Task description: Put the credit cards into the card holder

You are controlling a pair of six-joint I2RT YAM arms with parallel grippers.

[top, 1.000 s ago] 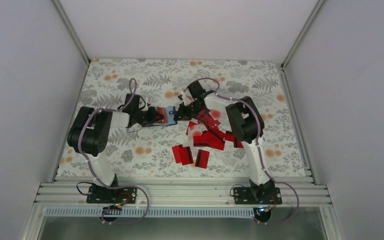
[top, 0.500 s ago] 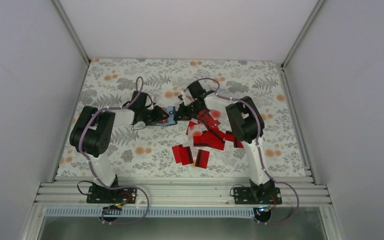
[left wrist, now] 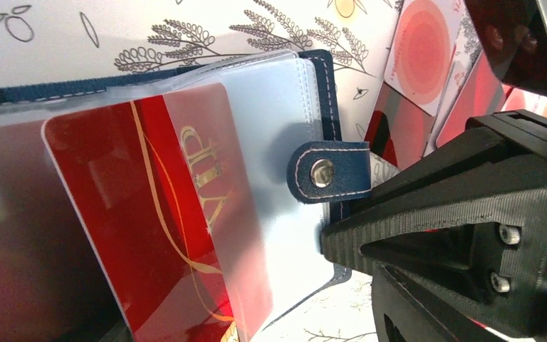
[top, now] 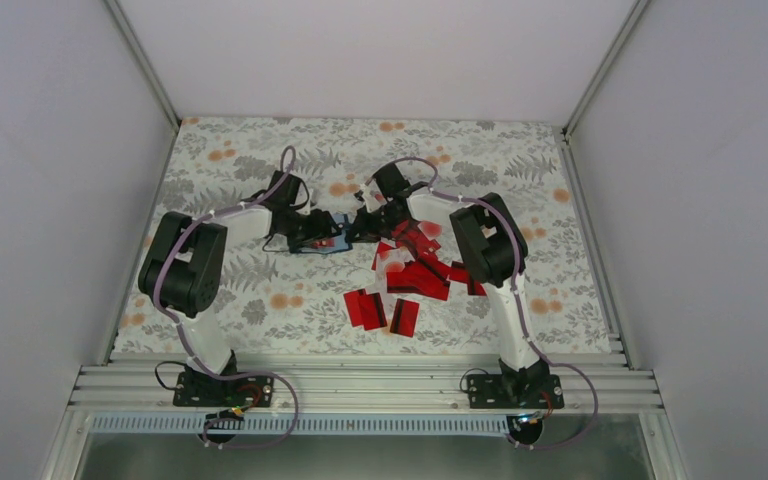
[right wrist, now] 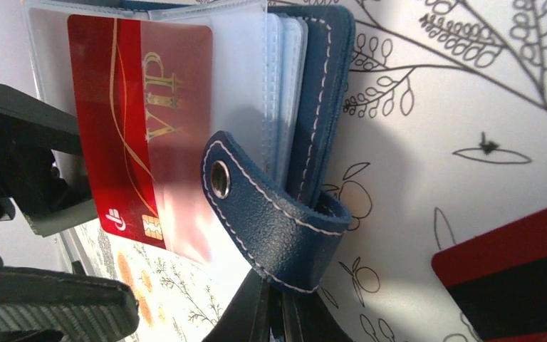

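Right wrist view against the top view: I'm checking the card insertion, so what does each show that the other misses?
Only the right wrist view: the gold VIP lettering on the sleeved card, and the snap strap. Only the top view: the pile of loose credit cards and the whole table. Both: the blue card holder.

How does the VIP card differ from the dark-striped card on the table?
The VIP card sits partly inside a clear sleeve of the card holder; the striped card lies loose on the table. The VIP card shows gold lettering; the striped card shows a dark band. Both are red.
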